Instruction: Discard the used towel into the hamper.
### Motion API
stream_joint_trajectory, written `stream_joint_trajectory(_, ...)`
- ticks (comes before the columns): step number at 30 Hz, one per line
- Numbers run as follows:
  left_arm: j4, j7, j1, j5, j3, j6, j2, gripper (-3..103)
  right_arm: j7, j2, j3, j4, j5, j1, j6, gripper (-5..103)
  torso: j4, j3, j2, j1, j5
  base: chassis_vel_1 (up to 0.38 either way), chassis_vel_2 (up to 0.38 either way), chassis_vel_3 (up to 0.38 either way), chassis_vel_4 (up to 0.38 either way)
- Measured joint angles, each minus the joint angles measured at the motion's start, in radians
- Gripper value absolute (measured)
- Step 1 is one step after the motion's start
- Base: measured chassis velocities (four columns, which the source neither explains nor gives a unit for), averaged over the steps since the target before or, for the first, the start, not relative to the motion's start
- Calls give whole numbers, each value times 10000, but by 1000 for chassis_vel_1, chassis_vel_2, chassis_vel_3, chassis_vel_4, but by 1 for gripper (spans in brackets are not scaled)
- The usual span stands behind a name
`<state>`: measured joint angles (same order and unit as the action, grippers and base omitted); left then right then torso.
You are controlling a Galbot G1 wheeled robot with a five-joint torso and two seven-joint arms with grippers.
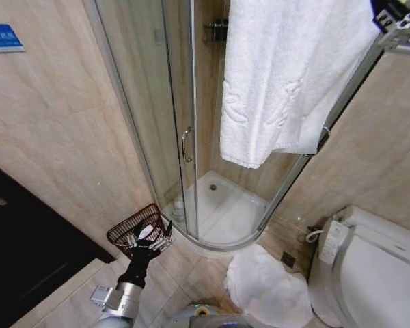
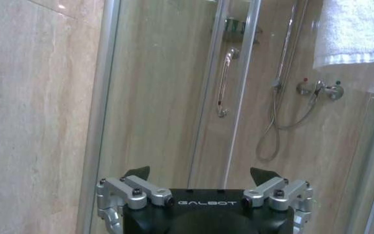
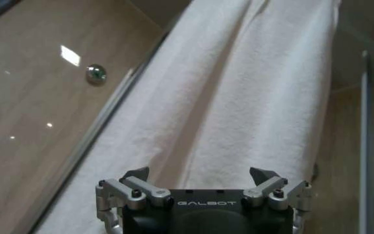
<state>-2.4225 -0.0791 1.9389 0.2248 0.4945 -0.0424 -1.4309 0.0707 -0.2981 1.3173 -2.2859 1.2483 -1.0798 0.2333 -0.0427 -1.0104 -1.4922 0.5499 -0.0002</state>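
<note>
- The right hand [image 3: 200, 176], fingers spread wide and empty, sits at frame bottom; the hanging white towel [image 3: 239, 97] runs lengthwise straight ahead.
- The left hand [image 1: 150, 240], also wide, waits lower left of the head view beside the hamper [image 1: 133, 227].

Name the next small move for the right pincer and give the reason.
Probably ease the right pincer forward onto the hanging towel and close. Its fingers are open, nothing between them, the towel just ahead. The hamper waits on the floor by the left pincer.
</note>
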Motion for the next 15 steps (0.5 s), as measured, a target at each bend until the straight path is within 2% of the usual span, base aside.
stream_joint_trajectory(4,0,0,0,0,0,0,0,100,550,598,-1118,717,578,1514,308,100,-1,-1,1,1,1,0,0,0,0)
stream_joint_trajectory(7,-1,0,0,0,0,0,0,100,894,798,-1428,959,893,2091,465,100,-3,-1,0,1,-5,0,0,0,0)
stream_joint_trajectory(10,0,0,0,0,0,0,0,100,1222,606,-993,641,869,1888,551,100,-2,0,1,2,5,0,0,0,0)
stream_joint_trajectory(11,0,0,0,0,0,0,-1,100,1355,423,-760,465,781,1574,622,100,1,1,0,-1,-4,0,0,0,0)
stream_joint_trajectory(12,-1,0,0,0,0,0,1,100,1440,245,-642,350,705,1344,667,100,0,0,-2,-1,9,0,0,0,0)
stream_joint_trajectory(15,0,0,0,0,0,0,0,100,1503,39,-520,290,603,1085,680,100,0,0,-1,-1,7,0,0,0,0)
